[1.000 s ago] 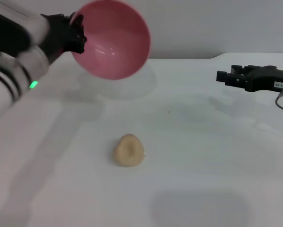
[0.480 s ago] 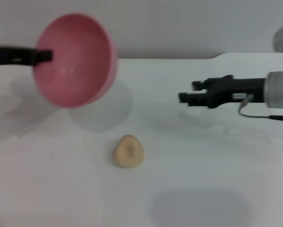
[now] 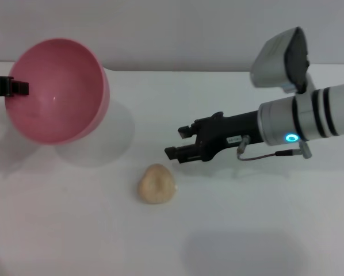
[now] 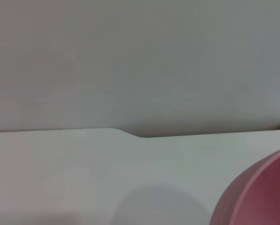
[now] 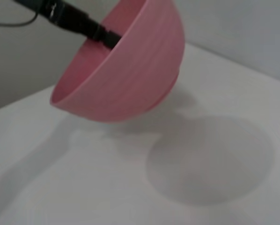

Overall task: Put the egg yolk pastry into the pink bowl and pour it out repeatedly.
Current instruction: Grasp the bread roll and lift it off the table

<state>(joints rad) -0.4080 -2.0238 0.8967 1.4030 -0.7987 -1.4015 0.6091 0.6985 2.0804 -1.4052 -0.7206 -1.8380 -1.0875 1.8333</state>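
My left claw (image 3: 19, 87) holds the pink bowl (image 3: 57, 91) up by its rim; the egg yolk pastry (image 3: 156, 183) lies on the white table (image 3: 247, 230).

The bowl hangs tilted above the table's left side, its mouth turned toward me, and my left fingers are clamped on its edge. My right claw (image 3: 176, 144) reaches in from the right and hovers just above and beside the pastry, fingers slightly apart, touching nothing. The tabletop is plain matte white, marked only by soft grey shadows under the bowl and arm. Behind it stands a bare pale grey wall (image 3: 178, 29).
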